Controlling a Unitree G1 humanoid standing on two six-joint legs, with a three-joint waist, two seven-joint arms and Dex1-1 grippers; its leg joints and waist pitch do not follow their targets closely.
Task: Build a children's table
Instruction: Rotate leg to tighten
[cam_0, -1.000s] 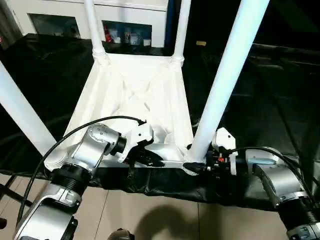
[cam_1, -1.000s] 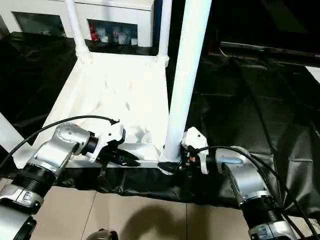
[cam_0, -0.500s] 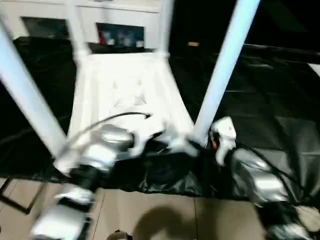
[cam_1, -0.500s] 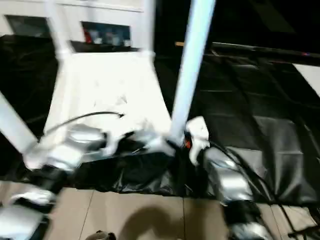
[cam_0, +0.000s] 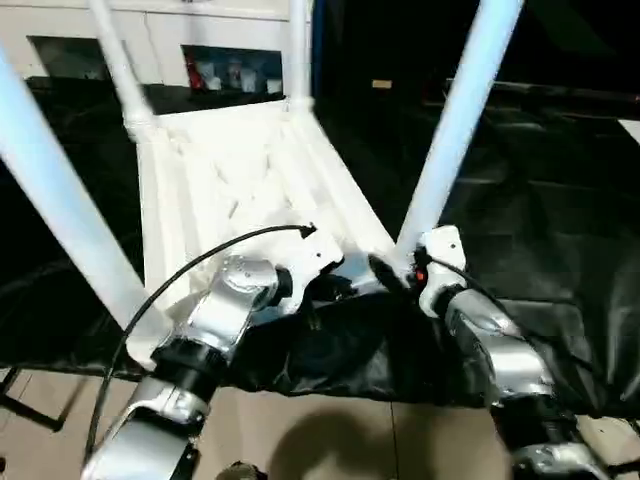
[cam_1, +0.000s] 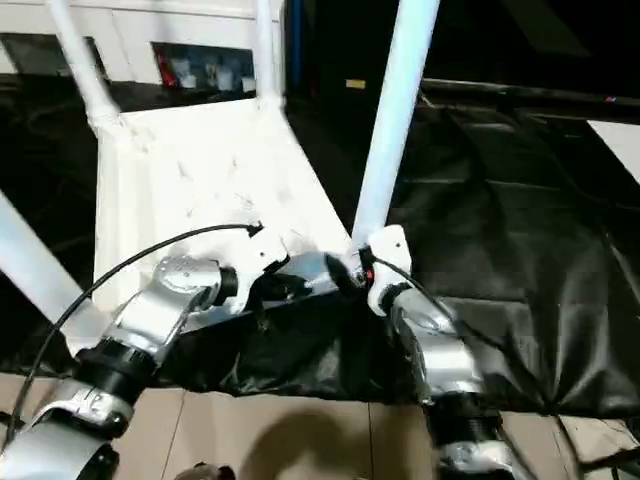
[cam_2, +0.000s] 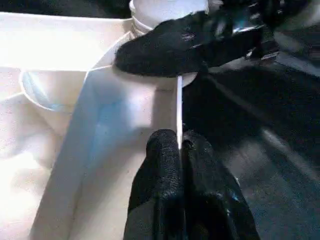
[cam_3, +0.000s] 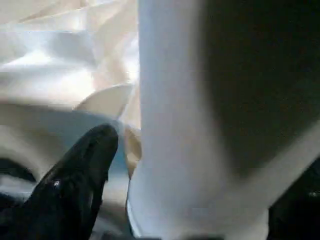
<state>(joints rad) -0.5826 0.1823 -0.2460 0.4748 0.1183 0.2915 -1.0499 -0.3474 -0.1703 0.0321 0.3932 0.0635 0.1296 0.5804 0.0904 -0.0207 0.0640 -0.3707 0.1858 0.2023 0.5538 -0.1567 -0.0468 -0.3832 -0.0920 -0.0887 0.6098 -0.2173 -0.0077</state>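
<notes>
Children's table (cam_0: 250, 170) lies upside-down, left claw (cam_2: 179, 150) pinching its near rim, right claw (cam_3: 195, 165) spread around a leg (cam_0: 455, 125).

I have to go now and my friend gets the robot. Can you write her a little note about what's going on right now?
Left gripper: shut, pinching the thin near edge of the table top.
Right gripper: fingers spread either side of the base of the near right leg; whether they squeeze it is unclear.
The table lies upside down on the black sheet. All four legs stand up at the corners, including the near left leg.
Done: legs are in.
Left: probably check the near right leg is pushed in tight, then let go and turn the table over.
</notes>
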